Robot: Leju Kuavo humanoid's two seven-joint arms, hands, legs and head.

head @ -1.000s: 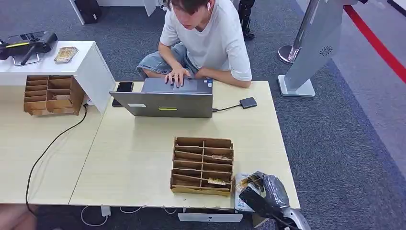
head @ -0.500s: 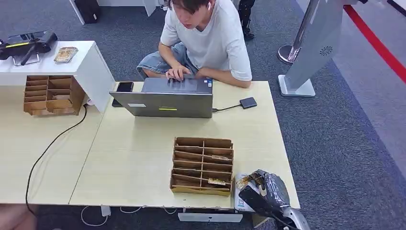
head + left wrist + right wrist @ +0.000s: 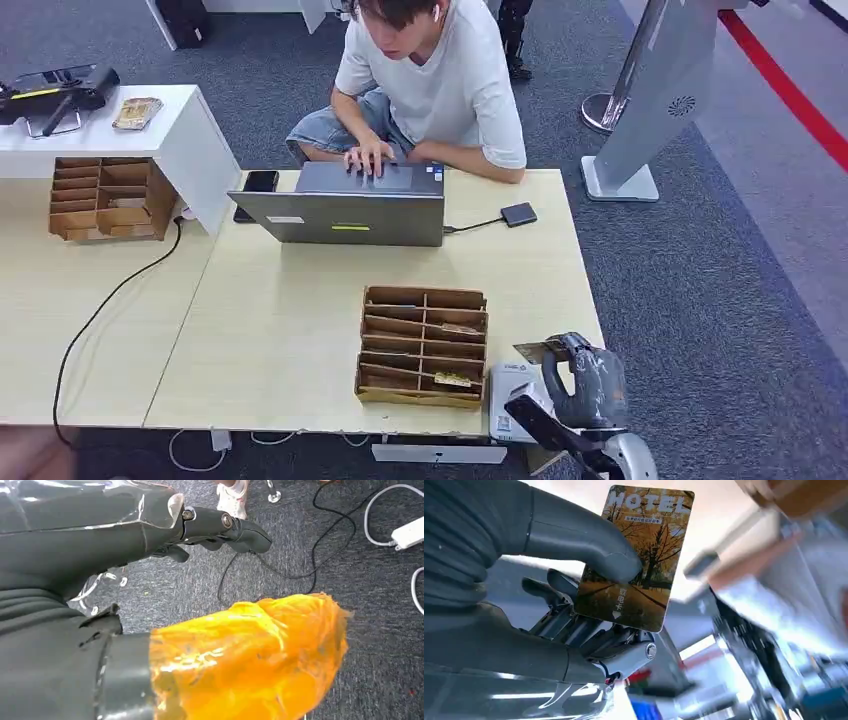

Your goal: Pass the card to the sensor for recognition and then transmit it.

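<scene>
Now our right hand (image 3: 585,385) has lifted off the white sensor (image 3: 510,398) at the tabletop (image 3: 280,330) edge; thumb and fingers (image 3: 574,625) pinch the card (image 3: 636,555), so we judge reading done, handover next.

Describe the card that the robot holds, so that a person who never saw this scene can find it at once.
Start at the light wooden table and go to its near right corner, beside the brown cardboard organizer. There the right hand pinches the card between thumb and fingers. Unlike the cards lying in the organizer's slots, it is held in the air, and it shows orange autumn trees under the word HOTEL.
</scene>
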